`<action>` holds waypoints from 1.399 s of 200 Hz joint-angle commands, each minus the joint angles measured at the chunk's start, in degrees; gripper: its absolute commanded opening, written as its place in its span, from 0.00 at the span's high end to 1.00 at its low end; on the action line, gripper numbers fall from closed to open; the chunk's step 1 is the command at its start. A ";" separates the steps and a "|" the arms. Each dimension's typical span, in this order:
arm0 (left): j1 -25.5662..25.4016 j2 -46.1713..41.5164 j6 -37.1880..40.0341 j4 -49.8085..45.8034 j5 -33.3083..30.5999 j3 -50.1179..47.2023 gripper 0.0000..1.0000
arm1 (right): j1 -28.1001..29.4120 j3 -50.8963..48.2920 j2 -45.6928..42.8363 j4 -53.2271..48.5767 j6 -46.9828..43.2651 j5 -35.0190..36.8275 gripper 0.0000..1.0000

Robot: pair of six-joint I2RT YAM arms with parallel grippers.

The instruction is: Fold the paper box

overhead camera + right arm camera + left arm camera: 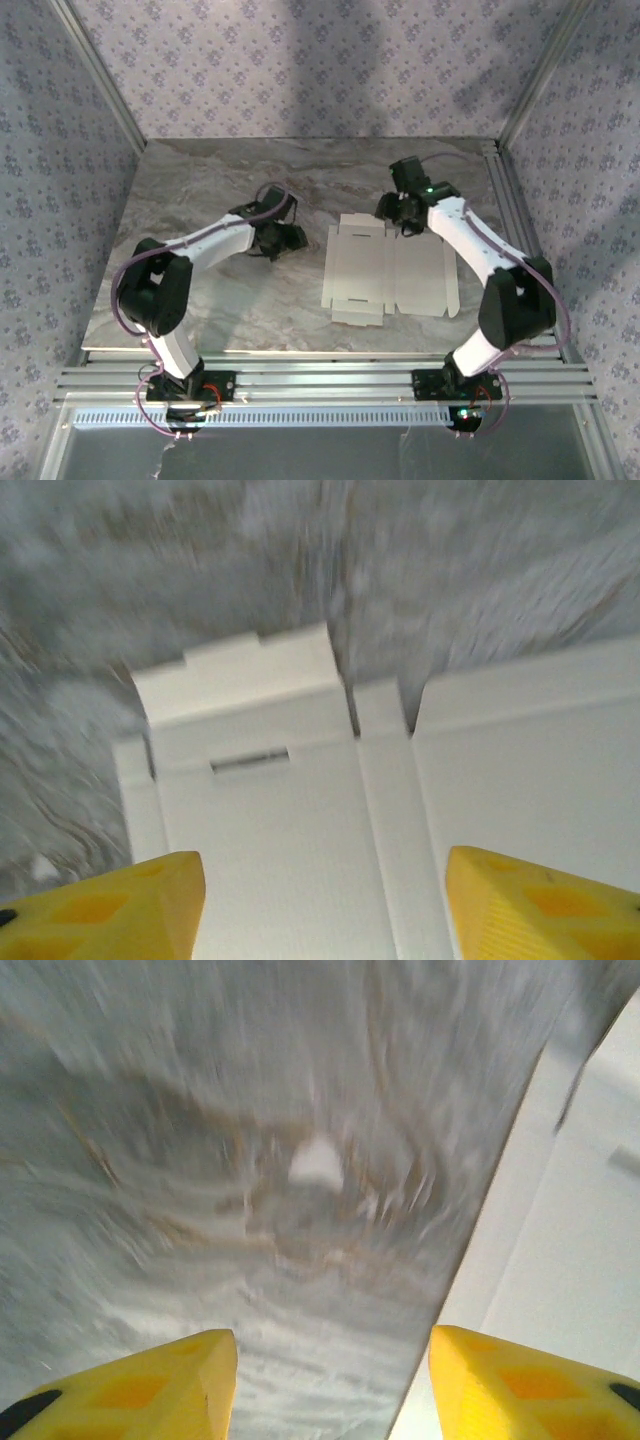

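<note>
Top camera high up at the near side, looking down on the whole table [220,180] and box [390,275], left wrist camera close above table and box edge, right wrist camera close above box, all share the box.

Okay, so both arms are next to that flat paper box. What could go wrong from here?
1. The paper box lies flat and loose on the smooth marble table; if the open right fingers over its far edge press in, it may slide instead of folding.
2. The left fingers, also open, are over bare table beside the box's left edge, so nothing pins it.
3. The thin far flap could crease off its fold line.
</note>
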 commanded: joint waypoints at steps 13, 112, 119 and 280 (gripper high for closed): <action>-4.36 -1.17 -1.46 8.08 4.69 -5.80 0.47 | 5.68 -4.79 -0.30 0.49 6.56 -2.77 0.37; -26.68 -5.40 -18.42 13.79 0.02 -7.50 0.50 | -6.06 15.84 12.26 -6.91 -18.10 -5.19 0.32; -28.12 -4.86 -21.68 15.40 0.33 -8.19 0.50 | -6.78 15.91 12.36 -6.70 -18.17 -6.11 0.32; -33.56 4.18 -57.76 52.17 -9.71 -23.07 0.61 | -6.34 -4.96 -2.53 3.30 -13.60 -16.97 0.32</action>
